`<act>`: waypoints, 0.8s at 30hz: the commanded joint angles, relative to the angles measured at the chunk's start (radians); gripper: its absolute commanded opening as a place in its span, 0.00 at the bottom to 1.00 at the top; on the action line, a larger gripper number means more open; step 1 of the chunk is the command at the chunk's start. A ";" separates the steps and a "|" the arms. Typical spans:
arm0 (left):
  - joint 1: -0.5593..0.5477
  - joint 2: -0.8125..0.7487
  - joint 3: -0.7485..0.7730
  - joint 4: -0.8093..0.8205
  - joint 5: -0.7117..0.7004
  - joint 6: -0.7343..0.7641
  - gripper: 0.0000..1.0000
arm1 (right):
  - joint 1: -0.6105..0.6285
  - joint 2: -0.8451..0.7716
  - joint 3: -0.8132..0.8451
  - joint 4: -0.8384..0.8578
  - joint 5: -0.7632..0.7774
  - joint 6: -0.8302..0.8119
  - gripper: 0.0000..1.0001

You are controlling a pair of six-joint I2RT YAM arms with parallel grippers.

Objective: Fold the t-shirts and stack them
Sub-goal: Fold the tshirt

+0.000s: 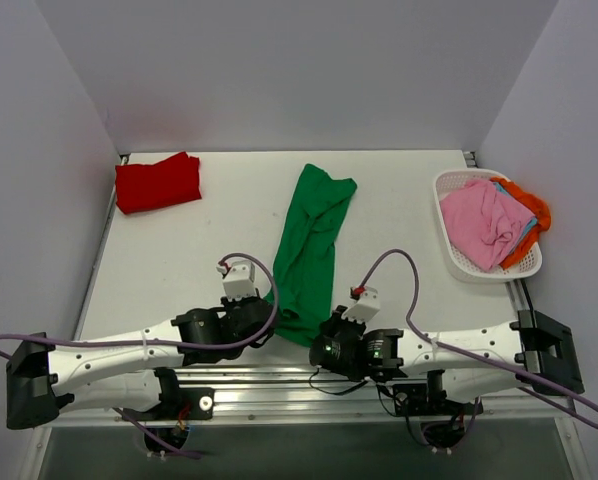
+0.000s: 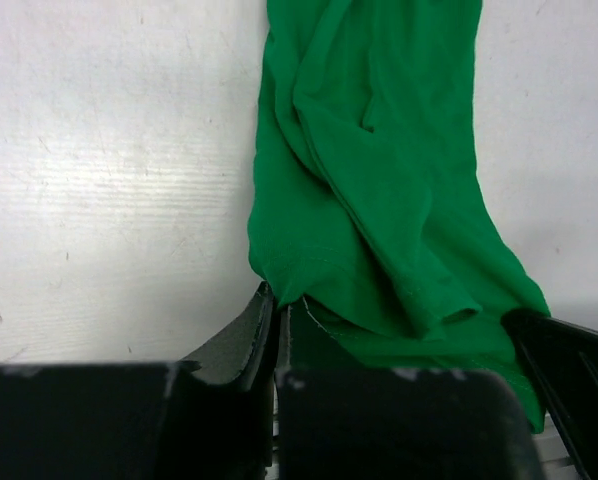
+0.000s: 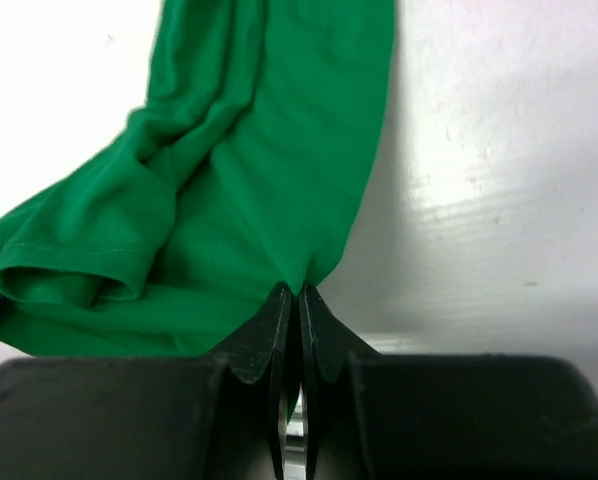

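Note:
A bright green t-shirt (image 1: 309, 250) lies bunched in a long strip down the middle of the table. Both grippers hold its near end. My left gripper (image 1: 271, 318) is shut on the shirt's near left corner; in the left wrist view its jaws pinch the green t-shirt (image 2: 379, 180) at the left gripper (image 2: 279, 305). My right gripper (image 1: 321, 345) is shut on the near right corner; the right wrist view shows the green t-shirt (image 3: 259, 170) nipped in the right gripper (image 3: 296, 292). A folded red t-shirt (image 1: 157, 181) lies at the far left. Pink (image 1: 484, 222), orange (image 1: 534, 210) and blue t-shirts fill the basket.
A white lattice basket (image 1: 457, 258) stands at the table's right edge. Grey walls close in the left, back and right. The near table edge (image 1: 279, 375) runs just behind the grippers, with purple cables looping over both arms.

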 commanded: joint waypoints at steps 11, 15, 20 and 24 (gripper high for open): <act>0.160 0.056 0.200 0.178 -0.067 0.349 0.02 | -0.192 0.034 0.195 -0.138 0.249 -0.226 0.00; 0.255 0.113 0.216 0.249 0.012 0.386 0.02 | -0.247 0.068 0.219 -0.077 0.247 -0.300 0.00; 0.347 0.220 0.255 0.354 0.096 0.436 0.03 | -0.338 0.136 0.256 0.013 0.206 -0.401 0.00; 0.419 0.335 0.292 0.456 0.189 0.499 0.03 | -0.410 0.202 0.293 0.075 0.171 -0.458 0.00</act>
